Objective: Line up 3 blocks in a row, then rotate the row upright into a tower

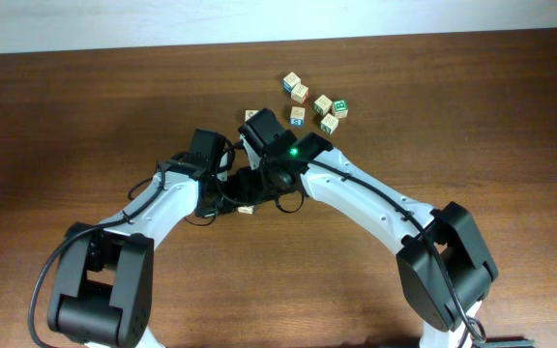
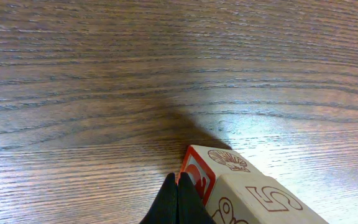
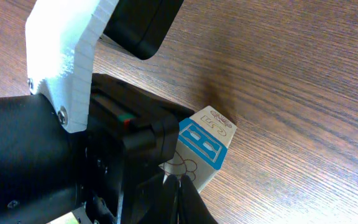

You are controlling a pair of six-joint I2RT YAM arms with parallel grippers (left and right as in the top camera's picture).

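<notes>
In the left wrist view, a pale wooden block with a red-framed face [image 2: 196, 176] and a shell drawing on top sits against a second pale block marked "5" [image 2: 263, 200]. My left gripper [image 2: 179, 191] is shut and empty, its tips touching the red face. In the right wrist view, my right gripper [image 3: 180, 186] is also shut and empty. Its tips rest against the lower side of a block with a blue face [image 3: 202, 144] and a shell on top. From overhead, only a corner of a block [image 1: 246, 209] shows under the two crossed wrists.
Several more alphabet cubes [image 1: 323, 104] lie scattered at the back right of the brown wooden table [image 1: 85, 106]. One pale cube [image 1: 251, 115] sits just behind the right wrist. The left arm's black and white body [image 3: 61, 124] fills the left of the right wrist view.
</notes>
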